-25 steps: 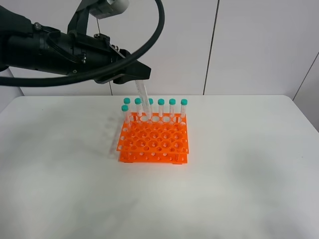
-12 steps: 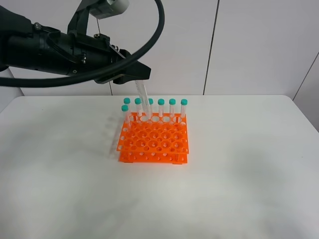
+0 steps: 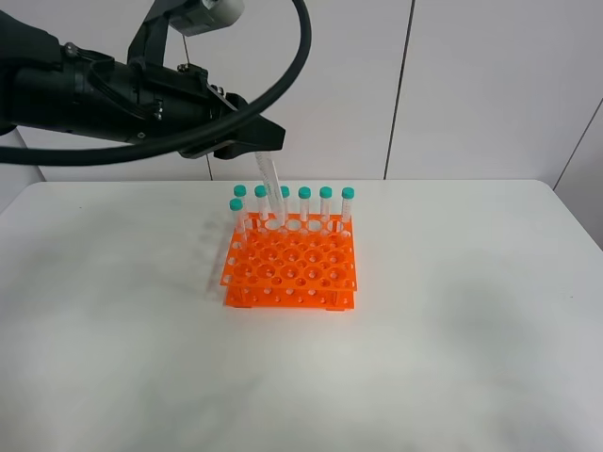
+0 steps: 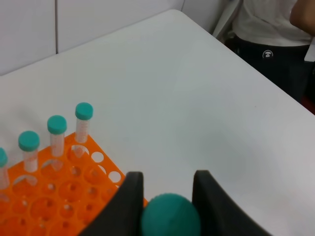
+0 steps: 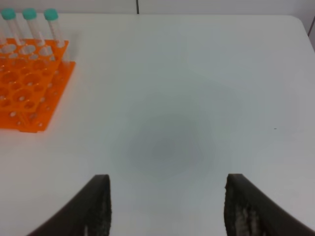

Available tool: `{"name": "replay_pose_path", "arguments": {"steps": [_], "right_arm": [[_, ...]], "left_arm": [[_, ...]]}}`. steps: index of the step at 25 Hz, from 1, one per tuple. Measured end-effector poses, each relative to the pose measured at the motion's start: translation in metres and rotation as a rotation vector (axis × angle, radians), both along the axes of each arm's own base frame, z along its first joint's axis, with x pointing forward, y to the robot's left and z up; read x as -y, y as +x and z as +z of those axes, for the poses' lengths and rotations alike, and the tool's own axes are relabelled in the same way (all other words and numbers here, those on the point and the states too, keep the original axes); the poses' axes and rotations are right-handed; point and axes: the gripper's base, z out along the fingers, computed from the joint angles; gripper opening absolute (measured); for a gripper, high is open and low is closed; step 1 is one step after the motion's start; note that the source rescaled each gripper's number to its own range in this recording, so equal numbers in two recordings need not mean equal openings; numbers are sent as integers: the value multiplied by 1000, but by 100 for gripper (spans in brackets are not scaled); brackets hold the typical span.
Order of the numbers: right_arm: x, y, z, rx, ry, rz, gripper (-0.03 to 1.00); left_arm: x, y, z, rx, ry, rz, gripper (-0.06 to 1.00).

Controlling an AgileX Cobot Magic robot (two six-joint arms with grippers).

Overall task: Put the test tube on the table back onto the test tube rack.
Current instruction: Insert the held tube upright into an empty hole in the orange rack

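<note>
Hanging tilted over the far side of the test tube rack [image 3: 290,268], the test tube [image 3: 272,188] has its cap end up in the left gripper [image 3: 254,141]. Its tapered tip is in the air above the rack. The tip has not entered a hole.

Left wrist view: teal cap pinched between the two dark fingers [image 4: 130,196], jaws narrowed to cap width.

Seven other capped tubes [image 3: 325,205] stand upright in the rack: six along the far row, one at the left end of the next row. Near rows hold nothing.

Rack sits on the table [image 3: 452,311], slightly left of centre.

Right gripper [image 5: 166,177]: jaws spread wide, nothing between them, above bare tabletop to the right of the rack.
</note>
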Motion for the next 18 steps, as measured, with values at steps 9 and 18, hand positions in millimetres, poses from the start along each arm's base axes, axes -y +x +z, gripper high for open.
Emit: {"name": "replay_pose_path", "arguments": {"steps": [9, 18], "right_arm": [[0, 0, 0, 0, 0, 0, 46], [0, 0, 0, 0, 0, 0, 46]], "left_arm": [[-7, 6, -2, 36, 67, 85, 0], [-12, 13, -3, 74, 107, 199, 0]]}}
